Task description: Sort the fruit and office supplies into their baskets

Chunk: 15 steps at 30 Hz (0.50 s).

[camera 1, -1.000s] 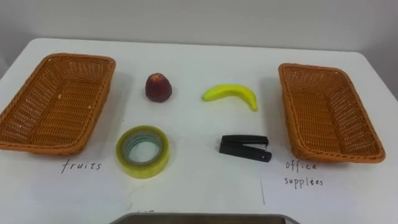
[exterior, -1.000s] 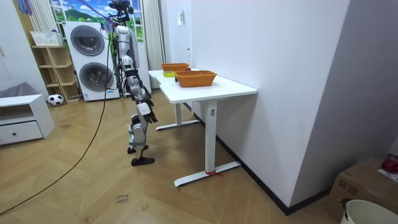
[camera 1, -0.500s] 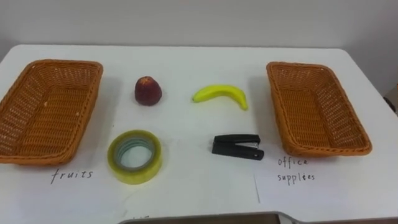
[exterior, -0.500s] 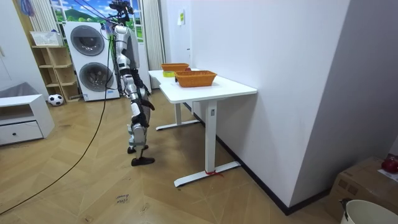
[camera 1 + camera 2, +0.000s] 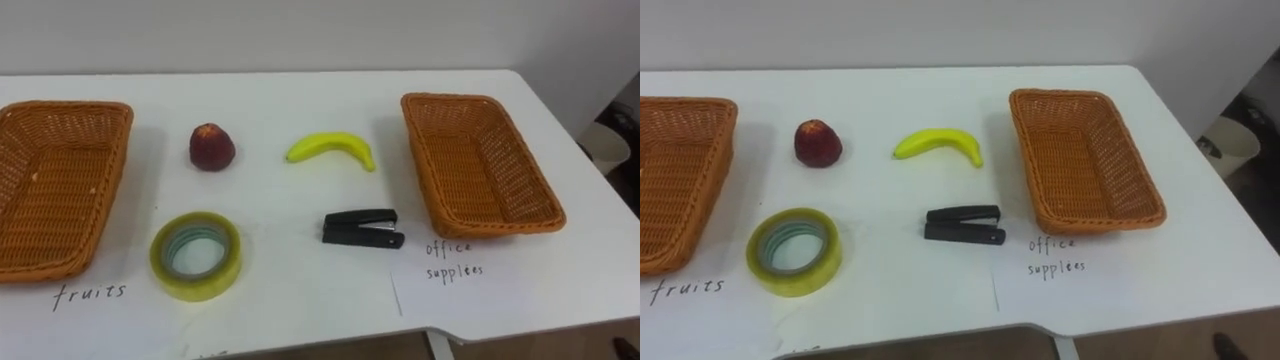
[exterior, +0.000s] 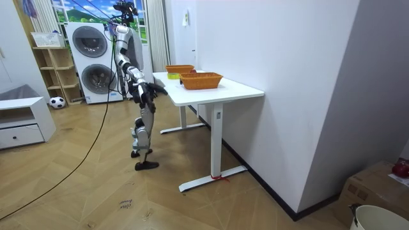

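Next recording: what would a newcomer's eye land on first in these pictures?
Two empty wicker baskets sit at the ends of the white table, the left basket by a handwritten fruits label, the right basket by an office supplies label. Between them lie a red fruit, a banana, a yellow tape roll and a black stapler, none yet sorted.

Both eyes overlook the table [image 5: 300,100]; room view distant.
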Tool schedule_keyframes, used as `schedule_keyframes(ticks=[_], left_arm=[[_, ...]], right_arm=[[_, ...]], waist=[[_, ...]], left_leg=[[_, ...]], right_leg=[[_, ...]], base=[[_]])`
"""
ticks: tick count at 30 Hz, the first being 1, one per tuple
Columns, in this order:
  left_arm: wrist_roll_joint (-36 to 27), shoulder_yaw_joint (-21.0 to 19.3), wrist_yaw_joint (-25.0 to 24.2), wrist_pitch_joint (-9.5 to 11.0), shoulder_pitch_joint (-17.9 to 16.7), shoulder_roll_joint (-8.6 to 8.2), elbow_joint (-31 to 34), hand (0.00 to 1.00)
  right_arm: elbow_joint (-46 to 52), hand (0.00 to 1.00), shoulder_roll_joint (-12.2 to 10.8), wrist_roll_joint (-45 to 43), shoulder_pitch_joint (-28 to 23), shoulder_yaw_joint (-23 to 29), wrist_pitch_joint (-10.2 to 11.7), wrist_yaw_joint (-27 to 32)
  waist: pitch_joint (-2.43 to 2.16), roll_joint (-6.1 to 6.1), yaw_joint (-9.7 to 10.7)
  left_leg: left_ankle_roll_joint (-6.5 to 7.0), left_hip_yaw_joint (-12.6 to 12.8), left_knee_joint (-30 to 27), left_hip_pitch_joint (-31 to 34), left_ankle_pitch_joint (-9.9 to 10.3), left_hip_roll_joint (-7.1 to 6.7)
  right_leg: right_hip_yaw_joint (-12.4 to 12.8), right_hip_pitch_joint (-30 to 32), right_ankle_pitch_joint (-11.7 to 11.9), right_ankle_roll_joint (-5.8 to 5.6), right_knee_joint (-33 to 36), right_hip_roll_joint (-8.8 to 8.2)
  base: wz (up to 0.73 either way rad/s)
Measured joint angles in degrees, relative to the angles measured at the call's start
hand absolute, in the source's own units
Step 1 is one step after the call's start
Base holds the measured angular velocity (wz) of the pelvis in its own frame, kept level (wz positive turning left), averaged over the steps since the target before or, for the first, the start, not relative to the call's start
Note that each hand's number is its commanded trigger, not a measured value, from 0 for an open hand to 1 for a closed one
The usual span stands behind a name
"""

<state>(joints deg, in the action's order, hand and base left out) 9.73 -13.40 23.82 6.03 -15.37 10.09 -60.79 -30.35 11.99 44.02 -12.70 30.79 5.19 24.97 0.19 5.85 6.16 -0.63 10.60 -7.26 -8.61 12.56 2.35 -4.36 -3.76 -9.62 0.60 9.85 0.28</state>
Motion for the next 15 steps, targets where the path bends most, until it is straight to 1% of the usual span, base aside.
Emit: schedule_keyframes(ticks=[1, 4, 5, 6, 7, 8, 10, 11, 12, 14, 15], left_arm=[[0.0, 0.1, 0.0, -0.3, -0.2, 0.0, 0.2, 0.0], [0.0, 0.1, 0.0, -1.2, -0.3, -0.01, 0.3, 0.0], [-0.1, 0.1, 0.0, -1.5, -0.1, -0.02, 0.6, 0.0], [0.0, 0.1, 0.0, -1.9, -0.3, -0.02, 1.1, 0.0], [0.0, 0.2, 0.0, -1.9, -0.5, -0.03, 1.2, 0.0], [0.0, 0.2, 0.0, -2.1, -0.5, -0.09, 1.3, 0.0], [0.0, 0.3, 0.0, -2.4, -0.6, -0.24, 2.1, 0.0], [0.0, 0.3, 0.0, -2.4, -0.5, -0.24, 2.1, 0.0], [0.0, 0.3, 0.0, -2.5, -0.3, -0.25, 2.0, 0.0], [0.0, 0.3, -0.3, -2.9, -0.4, -0.37, 1.9, 0.0], [0.0, 0.3, -0.4, -3.1, -0.4, -0.41, 1.9, 0.0]], right_arm=[[2.9, 0.0, 0.7, 0.0, 0.1, 0.0, 0.0, 2.4], [9.5, 0.0, 1.4, -2.9, 0.0, 0.0, 0.2, 6.3], [13.2, 0.0, 1.6, -4.6, 0.0, 0.1, 0.3, 8.0], [16.7, 0.0, 1.7, -7.4, -0.1, 0.1, 0.4, 9.6], [18.0, 0.0, 1.7, -9.0, -0.1, 0.1, 0.6, 10.2], [20.1, 0.0, 1.8, -11.6, -0.1, 0.2, 1.2, 11.4], [24.2, 0.0, 1.8, -15.2, 0.5, 0.3, 1.2, 14.2], [25.0, 0.0, 1.8, -16.2, 0.8, 0.3, 1.2, 14.8], [26.6, 0.0, 1.9, -18.9, 1.3, 0.3, 1.1, 15.5], [30.1, 0.0, 2.0, -23.6, 1.6, 0.3, 1.0, 16.2], [32.5, 0.0, 2.0, -25.9, 1.9, 0.3, 1.0, 16.3]], waist=[[-0.03, 0.07, 0.0], [-0.03, 0.05, 0.1], [-0.17, 0.01, 0.2], [-0.14, 0.01, 0.2], [-0.14, -0.2, 0.2], [-0.15, -0.07, 0.1], [-0.21, -0.06, -0.2], [-0.17, -0.09, -0.3], [-0.17, 0.23, 0.0], [-0.1, 0.15, -0.2], [0.01, 0.03, -0.1]], left_leg=[[0.0, 0.1, 0.0, 0.0, 0.0, 0.0], [0.0, 0.1, 0.1, 0.1, 0.0, 0.0], [0.01, 0.1, 0.1, 0.3, 0.0, 0.01], [0.01, 0.2, 0.1, 0.5, 0.0, 0.02], [0.01, 0.2, 0.1, 0.6, 0.0, 0.03], [0.01, 0.1, 0.1, 0.5, 0.0, 0.04], [0.01, 0.2, 0.1, 0.8, 0.0, 0.03], [0.02, 0.2, 0.0, 0.9, 0.0, 0.02], [0.02, 0.3, 0.0, 1.0, 0.0, -0.01], [0.02, 0.4, 0.0, 1.0, 0.0, -0.02], [0.02, 0.4, 0.0, 1.1, 0.0, -0.02]], right_leg=[[0.0, -0.1, 0.0, -0.01, 0.1, -0.01], [0.0, 0.1, 0.0, -0.01, 0.0, -0.01], [0.0, 0.5, 0.0, -0.01, 0.1, 0.0], [0.0, 0.7, 0.0, -0.01, 0.1, 0.02], [0.0, 0.7, 0.0, -0.01, 0.1, 0.03], [0.0, 0.7, 0.0, -0.01, 0.1, 0.04], [0.0, 0.7, 0.0, -0.01, 0.2, 0.03], [0.0, 0.8, 0.0, -0.01, 0.3, 0.02], [0.0, 0.9, 0.0, -0.01, 0.4, -0.03], [0.0, 0.9, 0.0, -0.07, 0.4, -0.05], [0.0, 0.9, 0.0, -0.07, 0.4, -0.05]], base=[[0.0], [0.0], [0.0], [0.0], [0.0], [0.0], [0.0], [0.0], [0.0], [0.0], [0.0]])
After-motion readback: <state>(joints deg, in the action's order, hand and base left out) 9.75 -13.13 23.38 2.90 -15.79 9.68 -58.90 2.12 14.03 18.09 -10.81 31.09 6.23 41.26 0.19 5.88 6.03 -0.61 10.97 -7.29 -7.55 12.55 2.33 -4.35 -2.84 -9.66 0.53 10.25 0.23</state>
